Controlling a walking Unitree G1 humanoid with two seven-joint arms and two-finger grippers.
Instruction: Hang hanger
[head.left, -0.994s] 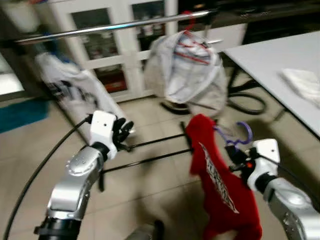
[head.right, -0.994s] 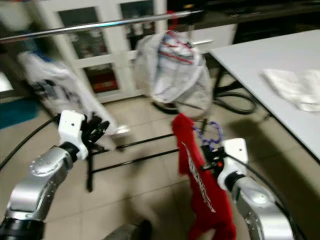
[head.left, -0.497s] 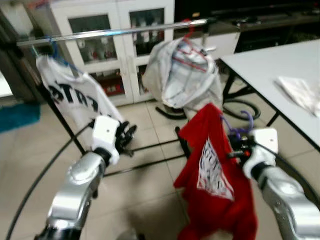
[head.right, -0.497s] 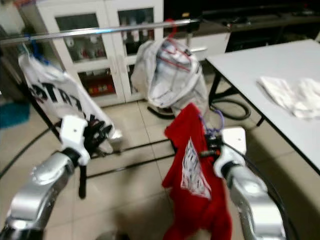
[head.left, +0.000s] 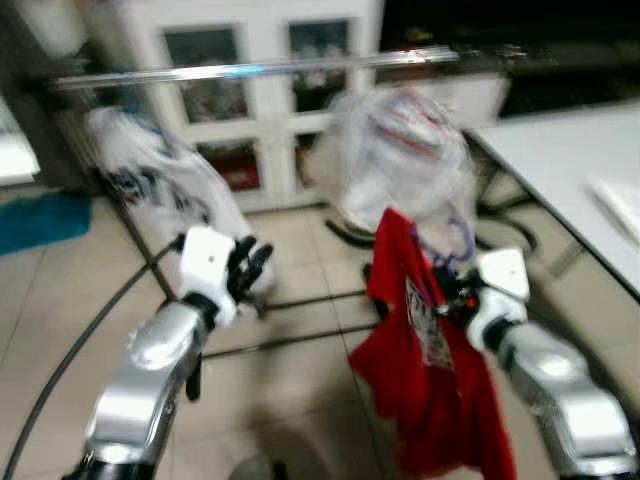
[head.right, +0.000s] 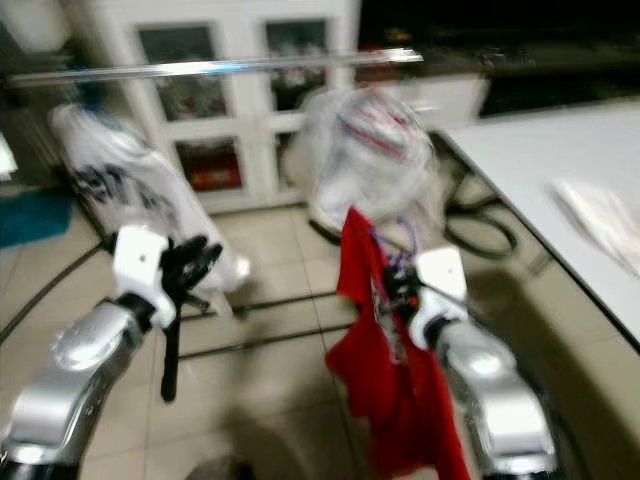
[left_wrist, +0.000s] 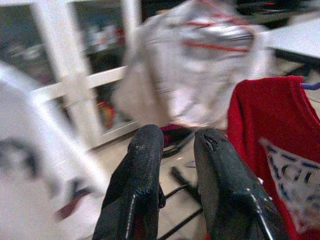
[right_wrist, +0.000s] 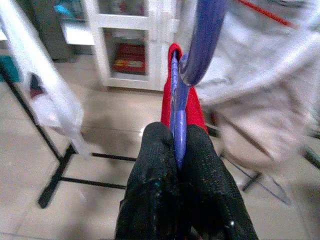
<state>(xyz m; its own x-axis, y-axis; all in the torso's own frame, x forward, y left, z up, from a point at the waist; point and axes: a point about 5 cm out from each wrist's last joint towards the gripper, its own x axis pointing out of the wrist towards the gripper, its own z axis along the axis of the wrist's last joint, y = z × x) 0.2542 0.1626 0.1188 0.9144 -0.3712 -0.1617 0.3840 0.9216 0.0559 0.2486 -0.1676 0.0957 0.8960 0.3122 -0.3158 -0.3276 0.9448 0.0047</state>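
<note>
Left eye view, blurred by camera motion: a silver clothes rail runs across the top, carrying a white printed shirt at ten o'clock and a pale bundled garment at one o'clock. The right gripper at four o'clock holds a purple hanger draped with a red shirt. Half a second ago the red shirt faced the camera; now it hangs edge-on, and the hook sits closer under the pale garment though well below the rail. The hanging is probably still ahead, needing a lift. The left gripper is raised at nine o'clock.

Right eye view: the same scene, with a white worktop at three o'clock bearing a white cloth.

Left wrist view: the left fingers are parted a little, grasping nothing, aimed toward the pale garment.

Right wrist view: the right fingers are clenched on the hanger's purple neck, its hook curving overhead.
</note>
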